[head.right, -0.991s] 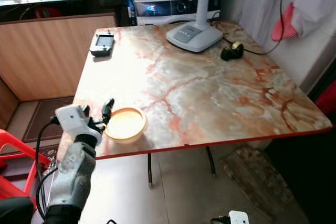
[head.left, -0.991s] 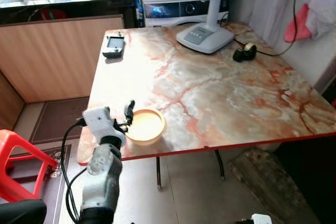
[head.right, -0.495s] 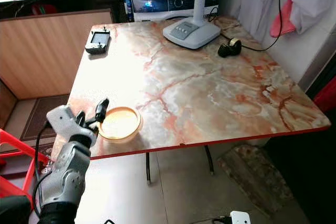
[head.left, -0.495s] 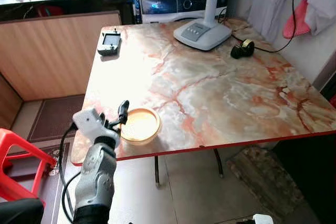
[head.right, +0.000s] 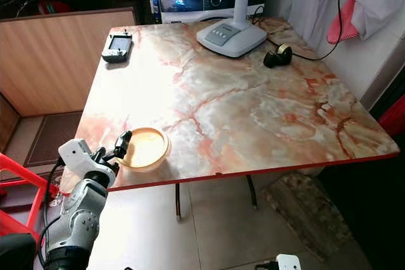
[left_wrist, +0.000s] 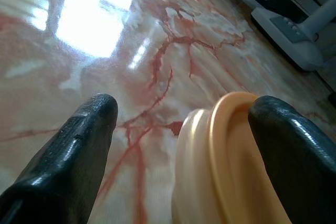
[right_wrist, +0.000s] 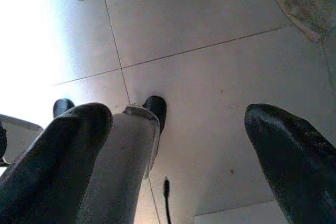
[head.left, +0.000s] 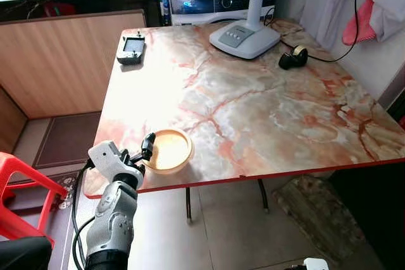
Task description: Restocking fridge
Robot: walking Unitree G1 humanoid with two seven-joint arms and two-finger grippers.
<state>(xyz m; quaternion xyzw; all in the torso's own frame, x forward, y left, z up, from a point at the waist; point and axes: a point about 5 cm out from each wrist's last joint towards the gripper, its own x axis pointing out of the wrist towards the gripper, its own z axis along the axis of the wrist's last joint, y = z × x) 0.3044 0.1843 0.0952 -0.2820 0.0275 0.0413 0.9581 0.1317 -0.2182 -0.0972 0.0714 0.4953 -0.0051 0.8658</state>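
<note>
A shallow pale-orange bowl (head.left: pixel 168 150) sits on the marble-patterned table (head.left: pixel 266 112), near its front left corner. My left gripper (head.left: pixel 145 150) is at the bowl's left rim and is open. In the left wrist view the bowl (left_wrist: pixel 220 166) stands with its rim between the gripper's two black fingers (left_wrist: pixel 79 150), one outside the wall and one over the inside. The left gripper (left_wrist: pixel 184 107) is not closed on the rim. My right gripper (right_wrist: pixel 176 116) hangs low over the tiled floor, open and holding nothing.
At the table's far side are a white fan base (head.left: pixel 243 39), a black tape roll (head.left: pixel 293 59) with a cable, and a small grey device (head.left: pixel 131 50). A red plastic stool (head.left: pixel 19 181) stands at the left. A worn mat (head.left: pixel 316 213) lies under the table's right side.
The head views have shifted slightly. My left gripper has sunk a little and now sits lower against the bowl's left rim. The bowl has not moved on the table.
</note>
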